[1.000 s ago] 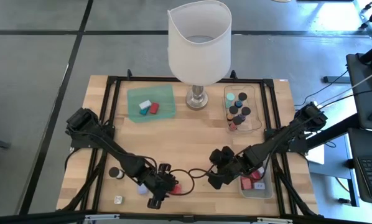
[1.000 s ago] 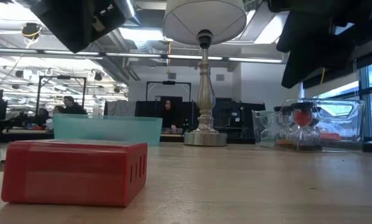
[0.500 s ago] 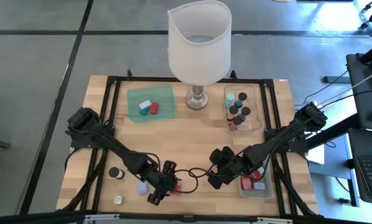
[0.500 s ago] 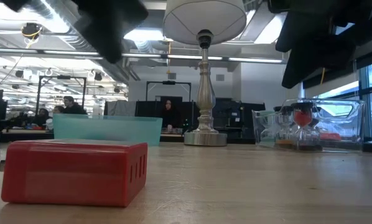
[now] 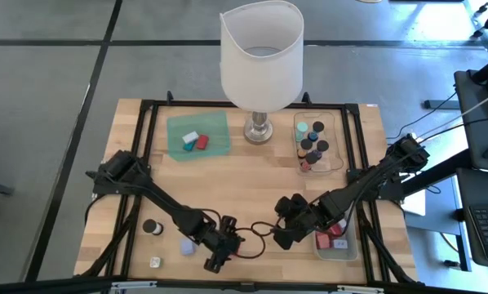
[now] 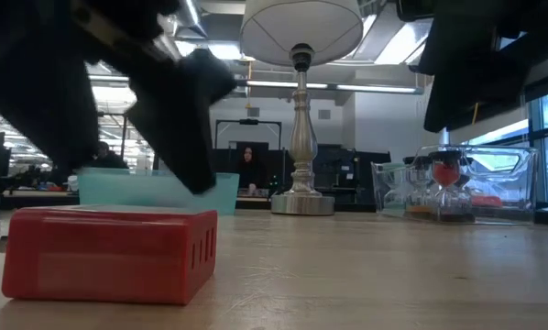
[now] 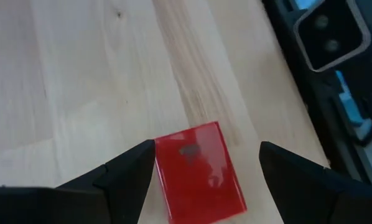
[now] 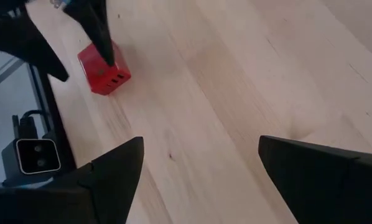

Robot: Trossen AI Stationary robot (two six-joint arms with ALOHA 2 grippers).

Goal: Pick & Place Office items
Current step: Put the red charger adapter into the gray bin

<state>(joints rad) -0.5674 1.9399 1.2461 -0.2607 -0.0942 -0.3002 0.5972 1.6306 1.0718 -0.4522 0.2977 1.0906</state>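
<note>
Wooden tabletop (image 5: 252, 184) fills the middle of the high view, ringed by a black frame, with grey floor all around. At upper centre stands a white-shaded lamp (image 5: 261, 57); to its left lies a green mat (image 5: 215, 139) holding a white, a teal and a red piece, and to its right a clear tray (image 5: 338, 159) of dark-capped cylinders. A second clear tray (image 5: 346, 247) sits at the lower right edge with red pieces inside.

The left gripper (image 5: 226, 249) hangs low near the bottom edge of the table, its fingers (image 7: 127, 177) spread wide with a red block (image 7: 201, 171) lying on the wood between them, untouched on either side. In the low view that red block (image 6: 109, 252) sits at lower left with the dark gripper just above it. A lavender piece (image 5: 185, 245), a dark-capped cylinder (image 5: 151, 227) and a small white piece (image 5: 155, 262) lie at lower left.

The right gripper (image 5: 286, 222) hovers right of centre, fingers (image 8: 111, 168) parted over bare wood. Open board stretches across the table's middle.
</note>
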